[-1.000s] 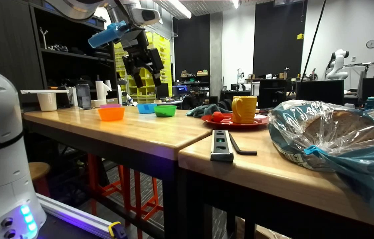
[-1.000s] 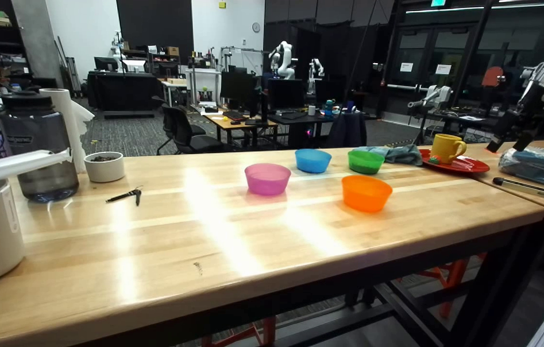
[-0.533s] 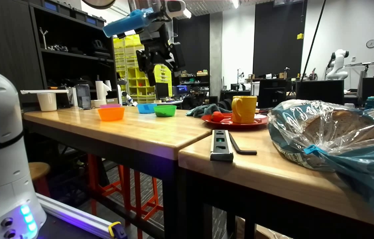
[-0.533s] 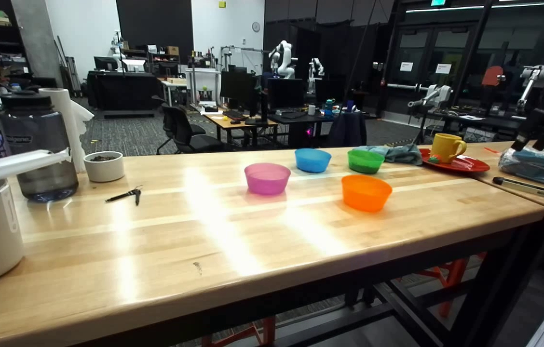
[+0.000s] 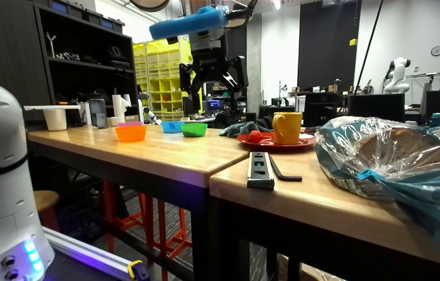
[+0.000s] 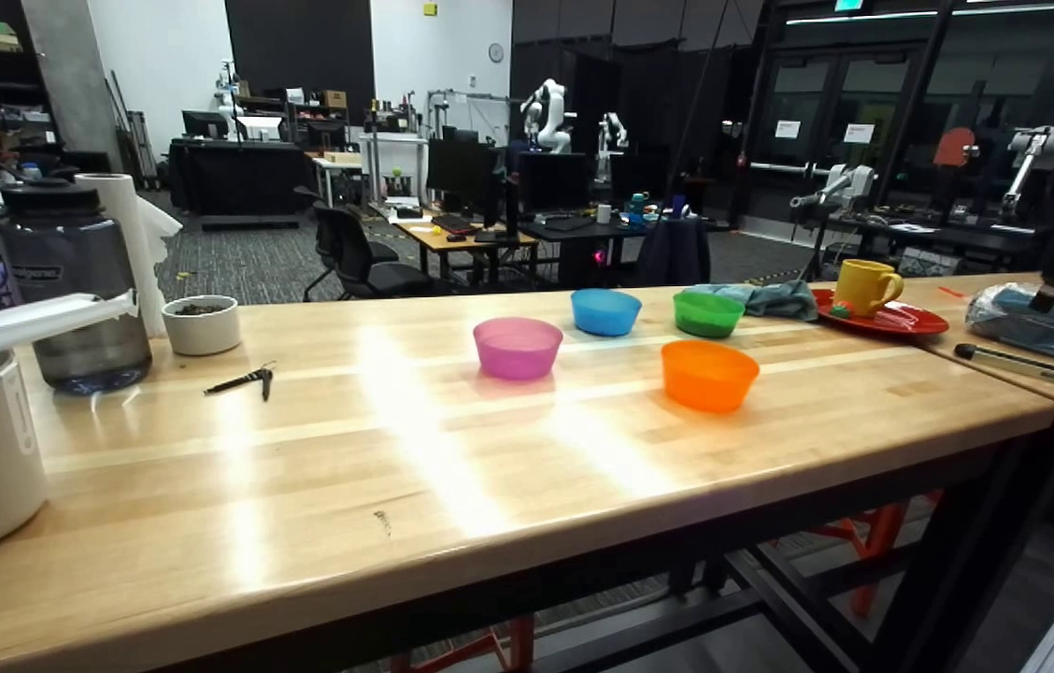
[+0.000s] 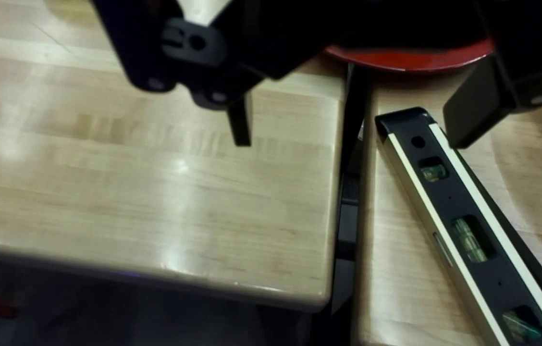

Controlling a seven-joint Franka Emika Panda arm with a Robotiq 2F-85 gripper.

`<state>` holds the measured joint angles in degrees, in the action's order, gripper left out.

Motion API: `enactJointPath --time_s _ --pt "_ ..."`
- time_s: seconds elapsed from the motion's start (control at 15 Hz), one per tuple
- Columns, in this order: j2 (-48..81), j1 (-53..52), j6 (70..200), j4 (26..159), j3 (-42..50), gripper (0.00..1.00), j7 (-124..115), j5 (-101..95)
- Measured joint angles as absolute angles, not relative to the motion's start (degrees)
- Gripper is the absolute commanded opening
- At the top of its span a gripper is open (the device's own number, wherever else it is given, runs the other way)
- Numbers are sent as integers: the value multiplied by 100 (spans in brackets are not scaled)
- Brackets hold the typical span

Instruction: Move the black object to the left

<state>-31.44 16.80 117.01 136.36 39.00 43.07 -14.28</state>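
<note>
Black object point(image 7: 461, 209), a spirit level with pale edges, lies aslant on the worktop point(image 7: 400, 278) at the lower right of my wrist view, its lower end cropped by the frame. Just beside it, a black hex key point(image 5: 291, 178) is partly masked by the level and runs out at the right border there. My gripper point(image 5: 215, 102) hangs well above the worktop, upper center in an exterior view, its fingers point(image 7: 475, 113) spread wide and holding nothing; one fingertip crosses in front of the level's edge in the wrist view, without contact. At the top of that view, my dark gripper hides most of a red plate point(image 7: 410, 58), and a yellowish patch point(image 7: 76, 10), upper left, is too blurred to name. In an exterior view, I am cut off at the far right, one dark finger visible before a plastic bag point(image 6: 1018, 322), the rest too dark to make out; the level, lower, also leaves the frame there.
</note>
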Motion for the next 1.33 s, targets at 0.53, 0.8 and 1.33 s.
enactJointPath --time_s 0.53,0.8,1.33 --pt "-1904 1679 12016 13085 4325 100 5879 -1423" --pt "-1398 1679 12382 12994 4320 100 6313 -1422" --pt "-644 1738 12834 12910 4238 100 6717 -1404"
